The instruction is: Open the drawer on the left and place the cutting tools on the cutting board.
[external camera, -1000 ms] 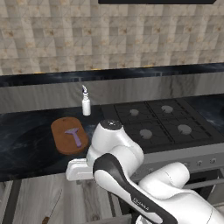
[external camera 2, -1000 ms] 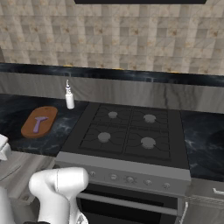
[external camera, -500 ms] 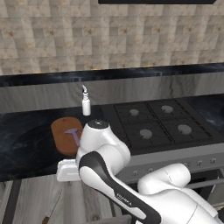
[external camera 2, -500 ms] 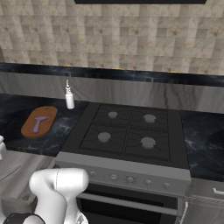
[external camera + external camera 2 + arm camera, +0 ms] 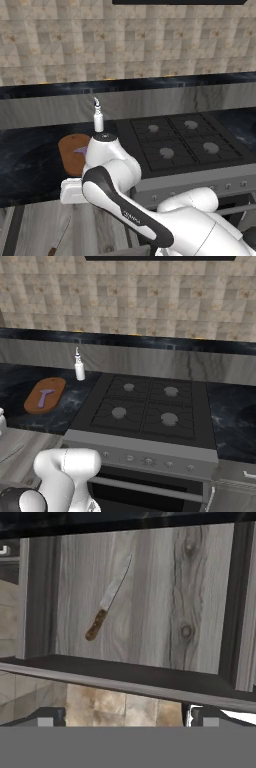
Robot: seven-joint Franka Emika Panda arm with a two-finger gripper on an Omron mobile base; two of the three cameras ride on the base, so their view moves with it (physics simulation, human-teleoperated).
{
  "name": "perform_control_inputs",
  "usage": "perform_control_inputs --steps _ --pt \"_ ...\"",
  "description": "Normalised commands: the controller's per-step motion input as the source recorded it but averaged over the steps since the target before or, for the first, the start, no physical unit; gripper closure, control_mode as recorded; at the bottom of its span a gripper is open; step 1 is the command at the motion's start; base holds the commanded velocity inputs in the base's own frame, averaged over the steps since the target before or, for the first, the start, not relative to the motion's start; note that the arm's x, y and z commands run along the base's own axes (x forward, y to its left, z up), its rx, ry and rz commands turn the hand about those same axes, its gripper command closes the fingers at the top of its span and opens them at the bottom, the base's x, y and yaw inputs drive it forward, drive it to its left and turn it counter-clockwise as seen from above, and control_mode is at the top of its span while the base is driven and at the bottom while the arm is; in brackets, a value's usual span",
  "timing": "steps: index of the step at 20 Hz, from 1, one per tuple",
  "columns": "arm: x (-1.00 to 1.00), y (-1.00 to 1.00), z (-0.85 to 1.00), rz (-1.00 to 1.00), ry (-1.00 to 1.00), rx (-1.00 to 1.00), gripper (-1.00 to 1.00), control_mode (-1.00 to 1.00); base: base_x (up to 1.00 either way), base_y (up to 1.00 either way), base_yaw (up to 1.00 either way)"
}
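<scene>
**Inspector:** What has changed over the last second?

**Assistant:** In the left base view the arm has swung further to the left. Its white body now covers the right part of the cutting board (image 5: 70,152), which showed in full a second ago. The drawer (image 5: 150,597) stands open beneath the hand.

**Inspector:** Meaning for the task?

**Assistant:** My judgement is that one half is done. The lilac tool (image 5: 45,397) lies on the board at the left of the right base view, beside the hob (image 5: 145,406) and near the white bottle (image 5: 79,368). The arm appears to be going back for the second tool.

**Inspector:** Where is that tool?

**Assistant:** The knife (image 5: 107,599) lies flat on the pale wood floor of the drawer, in the upper left of the hand view, brown handle lower left, blade pointing upper right.

**Inspector:** And relative to the gripper?

**Assistant:** The gripper (image 5: 125,717) sits at the bottom centre of that view, on the near side of the drawer front. The knife is well apart from it, up and to the left.

**Inspector:** Gripper state?

**Assistant:** Fingers spread wide, nothing between them.
</scene>
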Motion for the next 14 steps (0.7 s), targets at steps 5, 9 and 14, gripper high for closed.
perform_control_inputs --steps 5,9,14 --pt "0.07 0.03 -0.1 0.0 0.0 0.0 -1.0 -1.0 0.0 0.0 0.0" --pt "0.1 0.0 -0.2 0.0 0.0 0.0 -1.0 -1.0 0.0 0.0 0.0" --pt "0.03 0.0 -0.24 0.0 0.0 -0.01 -1.0 -1.0 0.0 0.0 0.0"
